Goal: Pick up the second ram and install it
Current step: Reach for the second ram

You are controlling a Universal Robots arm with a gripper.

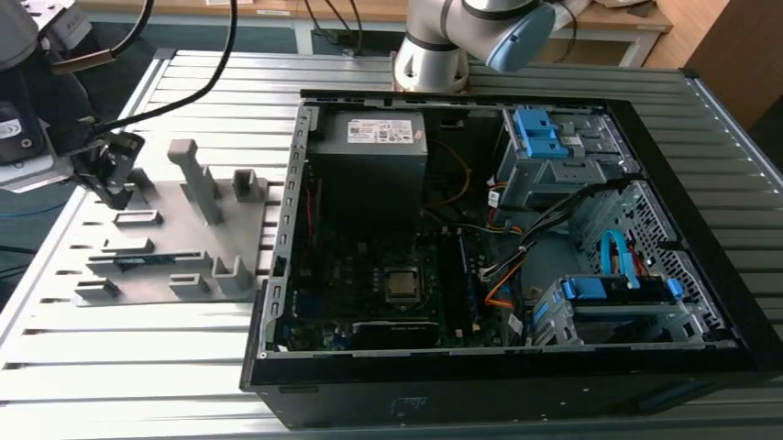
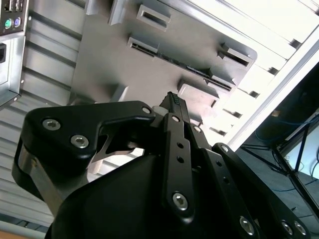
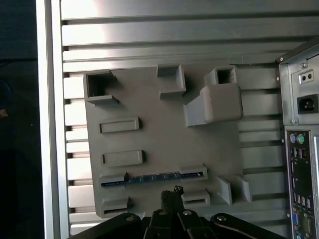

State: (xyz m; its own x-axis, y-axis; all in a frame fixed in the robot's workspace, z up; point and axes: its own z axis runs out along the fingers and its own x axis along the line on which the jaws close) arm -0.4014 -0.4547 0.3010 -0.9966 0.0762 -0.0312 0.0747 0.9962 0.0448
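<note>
Beside the open black computer case (image 1: 490,371), towards the exterior view's left, a grey plastic holder tray (image 3: 154,134) lies on the slatted metal bench (image 1: 147,367). The second ram (image 3: 152,178), a thin blue-green memory stick, stands on its long edge in a tray slot. The black gripper (image 3: 172,191) hangs just above it, fingers (image 2: 174,124) together on nothing. The stick looks light, stiff and fragile, so a grip on its flat faces near mid-length seems best.
</note>
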